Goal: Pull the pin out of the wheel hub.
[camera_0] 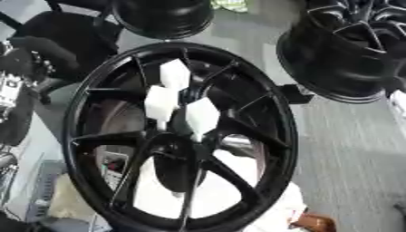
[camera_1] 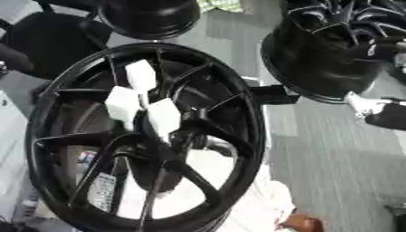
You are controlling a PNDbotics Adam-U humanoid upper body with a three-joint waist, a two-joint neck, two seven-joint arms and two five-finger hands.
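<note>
Left eye view shows no slim metal pin as such. What stands out at the centre of the wheel [camera_0: 75,118] are three white blocks [camera_0: 161,103], clustered close together where the spokes [camera_0: 238,129] meet. One sits higher, one to the left and one lower right. My guess is that the pin is one of these, or carries one as its head, but I cannot tell which.

The wheel is black and fills the middle of the view. It is tipped so that its face looks up toward the camera.

A good pull probably starts by settling on a single block and closing round it alone, since the other two are near enough to be caught by mistake. The pull should likely run straight out along the axis of the wheel, square to its tilted face. A sideways drag could jam the pin or rock the wheel.

A dark shape with silver parts at the left edge may be the left hand [camera_0: 31,56]. I cannot tell whether it is open or closed, and it is well apart from the blocks. The right hand likely shows at the right edge of the right eye view.

Something white [camera_0: 269,213] lies under the lower rim. Two more black wheels stand beyond, one at the top [camera_0: 162,18] and one at the upper right [camera_0: 341,59], on a grey floor [camera_0: 349,149].
</note>
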